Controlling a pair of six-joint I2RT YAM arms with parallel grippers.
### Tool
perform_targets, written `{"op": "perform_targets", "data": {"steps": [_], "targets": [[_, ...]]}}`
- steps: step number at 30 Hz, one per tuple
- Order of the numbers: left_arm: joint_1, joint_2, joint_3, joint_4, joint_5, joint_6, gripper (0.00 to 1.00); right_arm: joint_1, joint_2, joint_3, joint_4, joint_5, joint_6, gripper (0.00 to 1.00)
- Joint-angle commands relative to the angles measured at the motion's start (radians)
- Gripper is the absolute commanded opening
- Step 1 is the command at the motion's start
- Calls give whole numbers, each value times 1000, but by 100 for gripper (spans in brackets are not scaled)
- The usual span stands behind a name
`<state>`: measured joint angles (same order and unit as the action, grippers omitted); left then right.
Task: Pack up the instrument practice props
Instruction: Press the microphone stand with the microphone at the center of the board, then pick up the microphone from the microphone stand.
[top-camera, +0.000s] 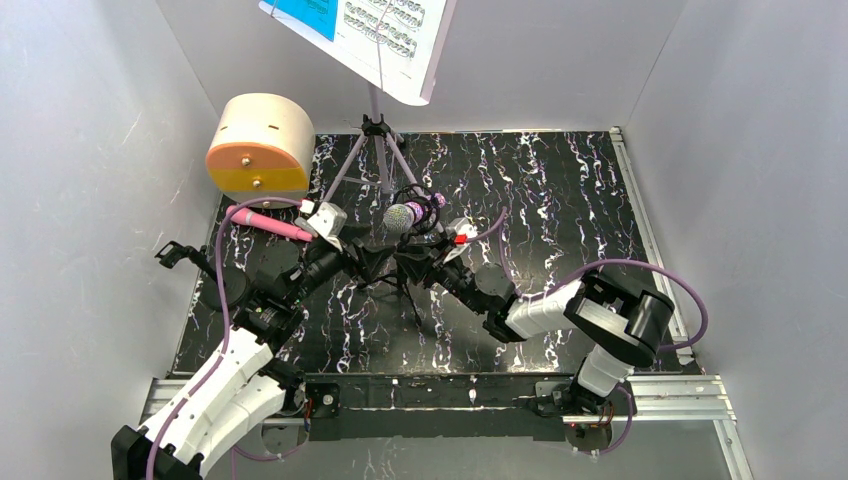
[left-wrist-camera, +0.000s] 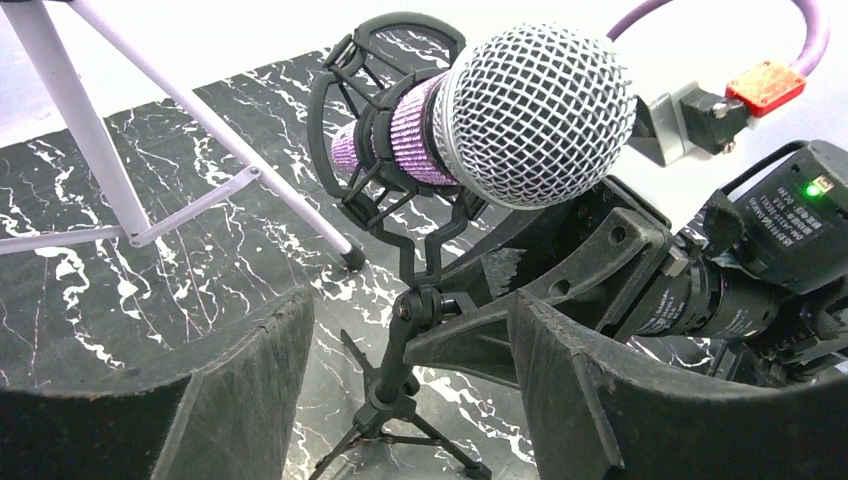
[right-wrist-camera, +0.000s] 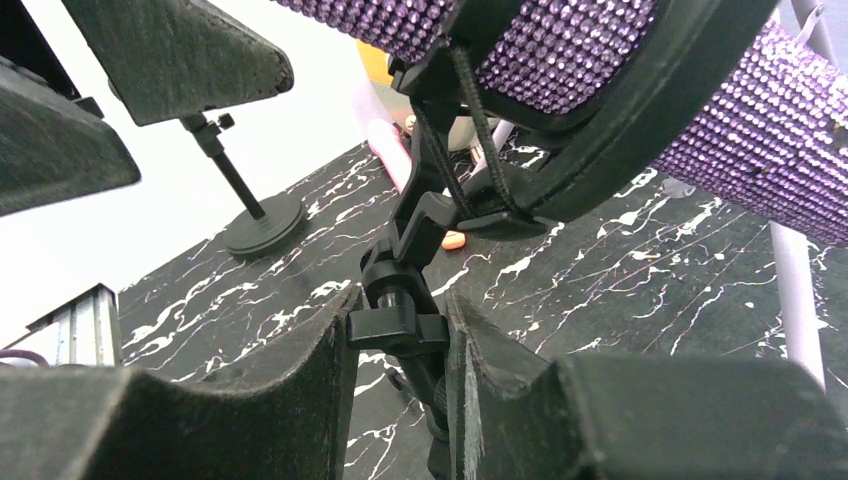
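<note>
The silver-mesh purple mic sits in its black ring mount on a small tripod at the mat's middle. My right gripper is shut on the mount's black swivel joint, just under the purple barrel. My left gripper is open, its fingers short of the tripod stem and not touching it. The pink microphone lies at the left. The lilac music stand stands at the back and holds blue and white sheet music.
A round wooden box with an orange face sits at the back left. A small black stand with a round base stands by the mat's left edge. White walls close in three sides. The music stand's legs spread just behind the tripod.
</note>
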<state>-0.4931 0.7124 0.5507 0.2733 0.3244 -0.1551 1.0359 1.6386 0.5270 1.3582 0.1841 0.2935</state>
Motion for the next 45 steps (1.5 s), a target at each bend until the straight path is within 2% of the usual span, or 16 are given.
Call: {"op": "perform_targets", "data": {"steps": [1,6,10,13,23,26,31,45], "targets": [[4,-18,-3,72,11,-31,69,-2,23,-37,-104,88,-75,1],[5,-33,-64,213,-30,-58,77,10,24,4,-161,53,-100,1],[4,-44,-51,214,-49,-52,80,22,30,30,-180,43,-113,1],[4,-65,-37,189,-53,-44,98,24,27,46,-206,48,-116,3],[4,-53,20,117,-134,11,99,37,51,84,-227,50,-130,11],[4,-19,56,117,-103,17,98,43,57,91,-234,61,-139,14],[3,44,68,196,-46,-16,98,53,73,107,-238,75,-154,14],[1,125,94,291,-157,-41,97,88,107,131,-244,121,-191,11]]}}
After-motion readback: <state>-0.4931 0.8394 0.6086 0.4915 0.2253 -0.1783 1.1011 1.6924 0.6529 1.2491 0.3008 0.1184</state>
